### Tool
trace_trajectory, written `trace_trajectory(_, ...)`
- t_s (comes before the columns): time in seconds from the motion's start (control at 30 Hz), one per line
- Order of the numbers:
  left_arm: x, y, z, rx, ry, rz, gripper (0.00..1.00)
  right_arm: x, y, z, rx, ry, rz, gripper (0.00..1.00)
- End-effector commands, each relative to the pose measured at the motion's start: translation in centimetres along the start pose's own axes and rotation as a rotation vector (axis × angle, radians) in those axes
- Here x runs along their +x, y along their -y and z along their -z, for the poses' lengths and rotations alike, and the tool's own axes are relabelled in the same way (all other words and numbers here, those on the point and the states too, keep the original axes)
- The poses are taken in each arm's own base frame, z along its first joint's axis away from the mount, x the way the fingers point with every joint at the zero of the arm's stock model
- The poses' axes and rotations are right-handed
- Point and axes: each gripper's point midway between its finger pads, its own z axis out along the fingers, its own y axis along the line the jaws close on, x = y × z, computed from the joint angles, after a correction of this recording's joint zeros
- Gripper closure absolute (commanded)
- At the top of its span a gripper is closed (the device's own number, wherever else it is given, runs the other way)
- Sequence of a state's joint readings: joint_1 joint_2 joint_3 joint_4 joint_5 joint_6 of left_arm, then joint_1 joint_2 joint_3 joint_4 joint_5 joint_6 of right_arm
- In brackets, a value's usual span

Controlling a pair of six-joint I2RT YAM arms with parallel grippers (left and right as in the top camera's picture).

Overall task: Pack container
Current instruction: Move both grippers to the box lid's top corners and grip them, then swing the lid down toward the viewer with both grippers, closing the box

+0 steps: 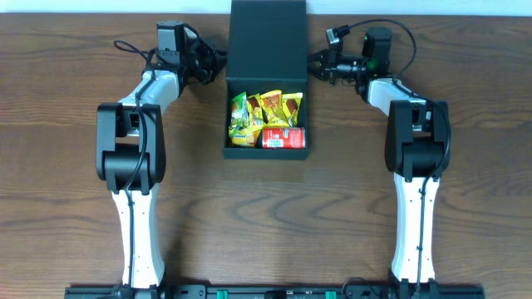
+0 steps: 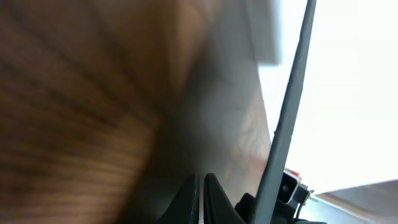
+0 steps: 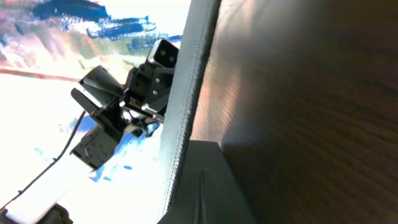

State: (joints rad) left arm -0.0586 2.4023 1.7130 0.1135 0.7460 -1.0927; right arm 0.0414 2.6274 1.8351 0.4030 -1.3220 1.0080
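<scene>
The dark teal container (image 1: 266, 151) sits at mid-table with its flap lid (image 1: 268, 33) lying open toward the back. Inside it are a green snack packet (image 1: 240, 117), yellow packets (image 1: 273, 105) and a small red can (image 1: 284, 138). My left gripper (image 1: 219, 67) is shut and empty, its tip at the lid's left edge near the hinge. My right gripper (image 1: 315, 68) is shut and empty at the lid's right edge. In the left wrist view the shut fingers (image 2: 211, 194) point along the lid edge (image 2: 287, 118). The right wrist view shows shut fingers (image 3: 211, 193) beside the lid edge (image 3: 186, 93).
Brown wooden table (image 1: 75, 183) extends on both sides and in front of the box. Each wrist view shows the opposite arm's gripper beyond the lid: the right gripper (image 2: 290, 186) and the left gripper (image 3: 149, 81). Both arm bases stand near the front edge.
</scene>
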Motion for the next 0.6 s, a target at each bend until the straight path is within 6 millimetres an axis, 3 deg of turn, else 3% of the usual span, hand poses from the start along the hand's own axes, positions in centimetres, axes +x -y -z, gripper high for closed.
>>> trace_trajectory(0.0, 1.0, 0.0, -0.6, 0.034, -0.057, -0.076, 0.94, 0.8, -0.3, -0.2, -0.038, -0.051, 0.018, 0.99)
trace_trajectory(0.37, 0.3, 4.4, 1.6, 0.258, -0.108, -0.299, 0.94, 1.3, -4.0, 1.7, -0.14, -0.137, 0.239, 0.98)
trace_trajectory(0.57, 0.4, 5.3, 2.9, 0.326, -0.145, -0.373, 0.94, 1.3, -6.1, 2.4, -0.154, -0.142, 0.317, 0.98)
